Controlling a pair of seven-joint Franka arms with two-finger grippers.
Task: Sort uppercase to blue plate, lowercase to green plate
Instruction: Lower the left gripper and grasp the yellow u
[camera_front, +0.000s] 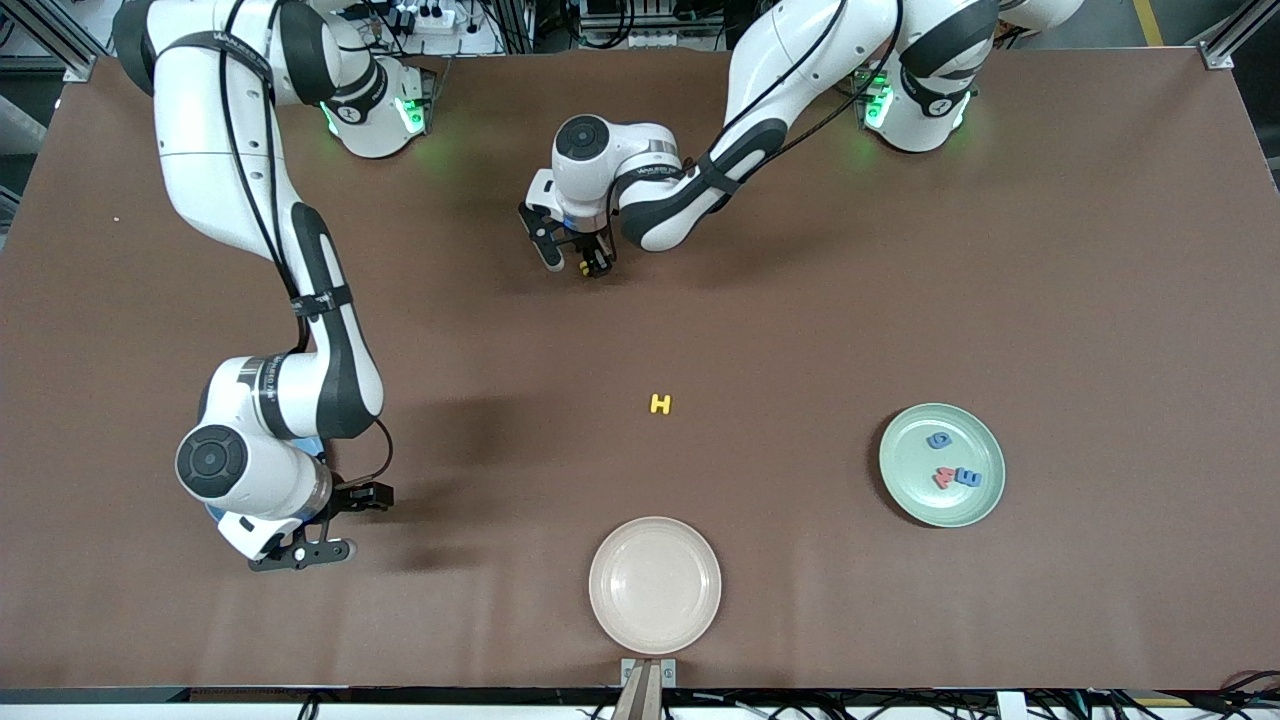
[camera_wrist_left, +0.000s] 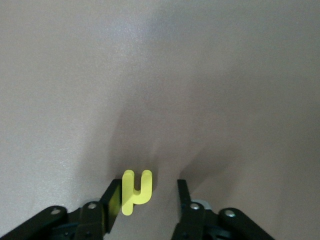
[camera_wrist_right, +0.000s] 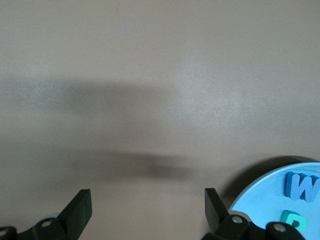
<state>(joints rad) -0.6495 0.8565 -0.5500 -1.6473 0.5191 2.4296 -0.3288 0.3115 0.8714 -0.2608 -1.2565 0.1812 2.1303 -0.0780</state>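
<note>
Low over the table near the robots' bases, my left gripper (camera_front: 574, 260) (camera_wrist_left: 149, 184) is open. The curvy yellow h (camera_wrist_left: 136, 192) (camera_front: 583, 268) stands between its jaws, against one finger (camera_wrist_left: 112, 197) and apart from the other. The blocky yellow H (camera_front: 660, 404) lies mid-table. The green plate (camera_front: 985, 500) holds a blue g (camera_front: 938, 440), a red w (camera_front: 944, 478) and a blue E (camera_front: 968, 478). My right gripper (camera_front: 345, 523) (camera_wrist_right: 147, 192) hangs open and empty beside the blue plate (camera_wrist_right: 260, 200). That plate holds a blue W (camera_wrist_right: 301, 186) and a teal R (camera_wrist_right: 292, 220) and is mostly hidden under the arm in the front view.
A beige plate (camera_front: 655, 585) sits near the table's front edge, nearer to the front camera than the yellow H. Bare brown tabletop lies between the plates.
</note>
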